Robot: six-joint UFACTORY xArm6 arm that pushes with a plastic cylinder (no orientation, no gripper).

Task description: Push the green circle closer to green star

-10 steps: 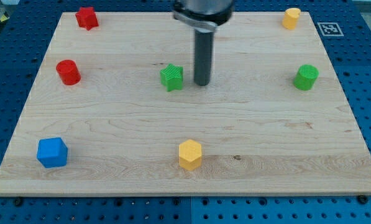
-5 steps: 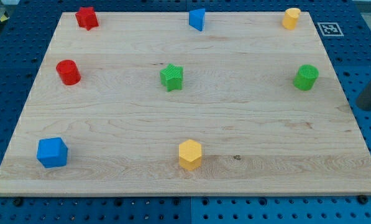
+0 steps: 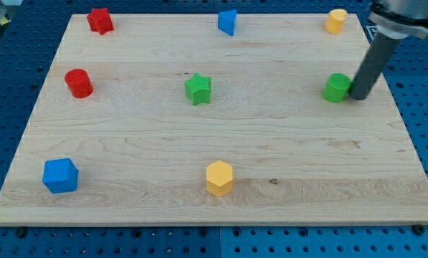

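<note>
The light is bright and even, coming from above — the wooden surface (image 3: 127,136) shows no glare and its grain is clear. Shadows are soft and short, close under each block. The picture is sharp almost everywhere, the edges also. Only the upper part of the dark rod looks a little blurred.

A robotics lab bench: a wooden board (image 3: 199,143) on a blue perforated table (image 3: 414,107), fiducial marker (image 3: 377,33) at the board's top-right corner.

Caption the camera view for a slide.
My tip presses the green circle's right side, green star far to its left.
</note>
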